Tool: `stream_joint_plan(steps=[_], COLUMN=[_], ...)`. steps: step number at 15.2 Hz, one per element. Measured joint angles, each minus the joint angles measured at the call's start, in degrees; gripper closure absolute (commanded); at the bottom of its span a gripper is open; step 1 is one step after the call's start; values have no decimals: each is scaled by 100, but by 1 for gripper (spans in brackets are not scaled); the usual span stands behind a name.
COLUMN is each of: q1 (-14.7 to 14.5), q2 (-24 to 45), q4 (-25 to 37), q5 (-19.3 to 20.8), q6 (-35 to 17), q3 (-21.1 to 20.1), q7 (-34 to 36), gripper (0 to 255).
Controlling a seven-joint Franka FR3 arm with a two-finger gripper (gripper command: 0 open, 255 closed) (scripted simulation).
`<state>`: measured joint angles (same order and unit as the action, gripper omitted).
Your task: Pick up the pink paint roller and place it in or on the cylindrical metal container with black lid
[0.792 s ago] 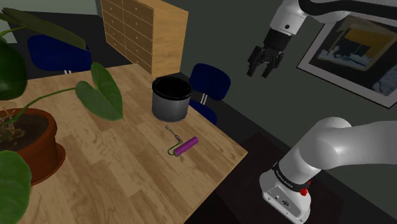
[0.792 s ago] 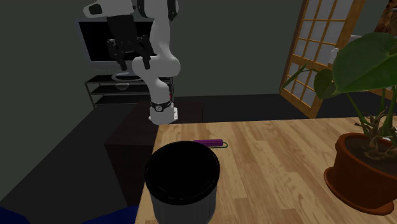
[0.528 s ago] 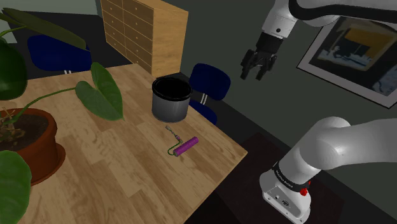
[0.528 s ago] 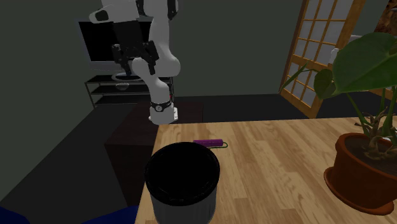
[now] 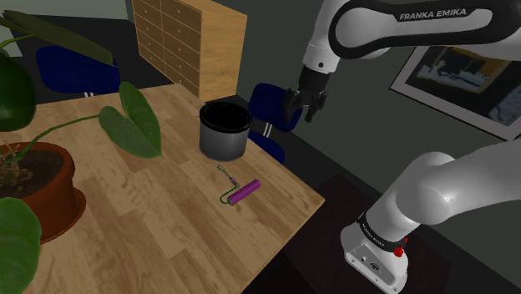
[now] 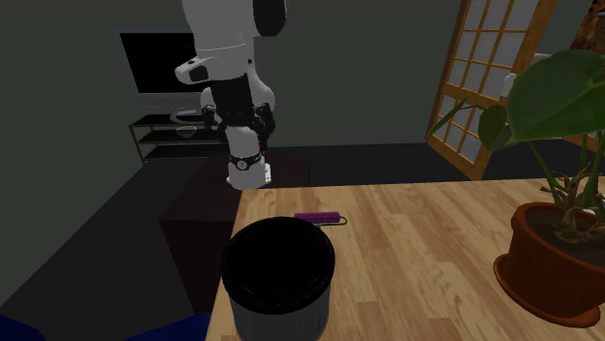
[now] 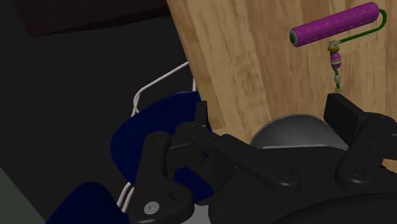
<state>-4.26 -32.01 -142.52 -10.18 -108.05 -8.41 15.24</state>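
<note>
Shoulder view: the gripper [image 5: 303, 109] has dropped from the upper right of the frame toward the centre over the last 0.8 s. It now hangs in front of the blue chair [image 5: 275, 103], just right of the dark grey container [image 5: 222, 144] with the black rim. Its 2 fingers stand apart and carry nothing. The paint roller [image 5: 244, 193], with a magenta-purple sleeve and green wire frame, has not moved. It lies flat on the wooden table [image 5: 150, 221], below the container in the frame, near the table's right edge and well apart from the gripper.

Second exterior view: the gripper [image 6: 236, 123] has come down from the upper left and now sits left of centre, in front of the arm's own lower links. The roller [image 6: 318, 216] lies at mid-frame beyond the container [image 6: 281, 315], which stands at the bottom centre with its mouth open and dark. The potted plant [image 6: 553, 276] is at the right edge.

Wrist view: the gripper [image 7: 270, 121] shows released jaws, with the container's grey wall [image 7: 292, 130] between the fingers but untouched. The roller [image 7: 334, 25] lies at the upper right on the wood, and the chair [image 7: 159, 149] is at the lower left.

Judgement: the approach is under way and the grasp has not begun. The hand is closing on the table, and it need not pass over the container to reach the roller.
</note>
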Motion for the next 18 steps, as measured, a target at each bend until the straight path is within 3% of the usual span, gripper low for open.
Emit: stream_joint_plan(steps=[9, 18], q1=[-313, -614], q2=[1619, 3657], q4=[305, 1210], q5=[-27, 625], q6=[-1121, -1948], q3=[-801, -1351], q7=[600, 1461], gripper=[0, 0])
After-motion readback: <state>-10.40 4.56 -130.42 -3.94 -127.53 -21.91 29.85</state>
